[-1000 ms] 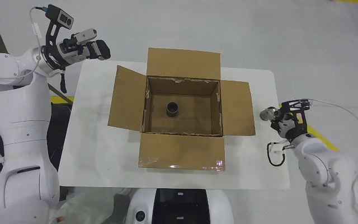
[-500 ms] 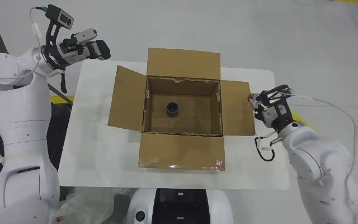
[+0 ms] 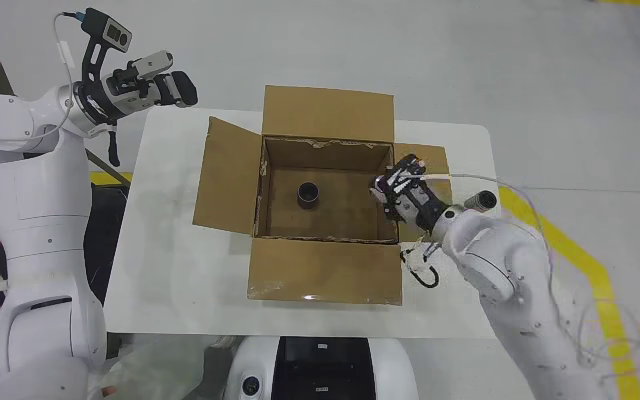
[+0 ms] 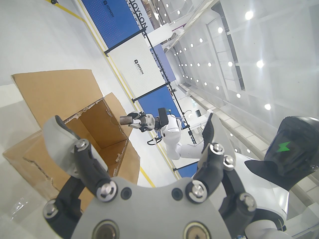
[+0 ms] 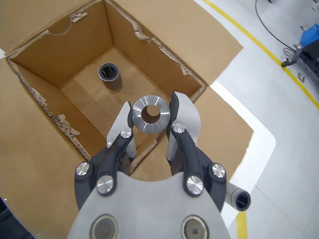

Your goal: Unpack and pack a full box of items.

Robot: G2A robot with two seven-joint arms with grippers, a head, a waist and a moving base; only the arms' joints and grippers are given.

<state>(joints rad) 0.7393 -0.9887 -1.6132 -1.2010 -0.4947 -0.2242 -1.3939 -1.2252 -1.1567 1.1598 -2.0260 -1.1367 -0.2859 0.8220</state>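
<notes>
An open cardboard box (image 3: 325, 268) lies below the right claw (image 5: 152, 115), by which a steel sleeve (image 5: 143, 126) is pinched above the right wall. Released here, it could be deflected outside by the rim. The left claw (image 4: 132, 125) is spread.

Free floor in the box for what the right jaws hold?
Box floor is bare between the upright dark cylinder and the right wall, near the held metal ring, and along the near wall. Crowded only around that cylinder, left of centre. Table left of the left flap is bare.
</notes>
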